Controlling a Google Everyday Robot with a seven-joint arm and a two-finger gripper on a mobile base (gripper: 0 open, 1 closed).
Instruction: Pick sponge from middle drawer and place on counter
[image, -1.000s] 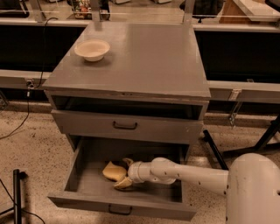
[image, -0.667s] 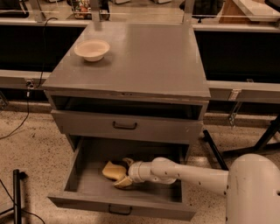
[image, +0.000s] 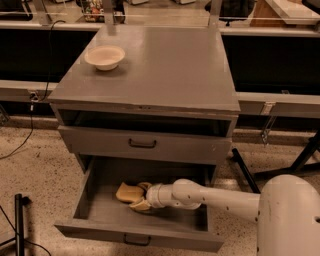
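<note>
The pale yellow sponge (image: 126, 192) lies on the floor of the open middle drawer (image: 100, 215), left of centre. My gripper (image: 139, 196) reaches into the drawer from the right on the white arm. Its tan fingers (image: 141, 205) sit on either side of the sponge's right end and are closing on it. The sponge still rests low on the drawer floor. The grey counter (image: 165, 70) is the top slab of the cabinet, above the drawers.
A cream round bowl (image: 104, 56) stands on the counter's back left. A shut drawer with a dark handle (image: 142, 144) overhangs the open drawer's rear. My white arm (image: 290, 220) fills the lower right. A black stand (image: 19, 220) is at the lower left.
</note>
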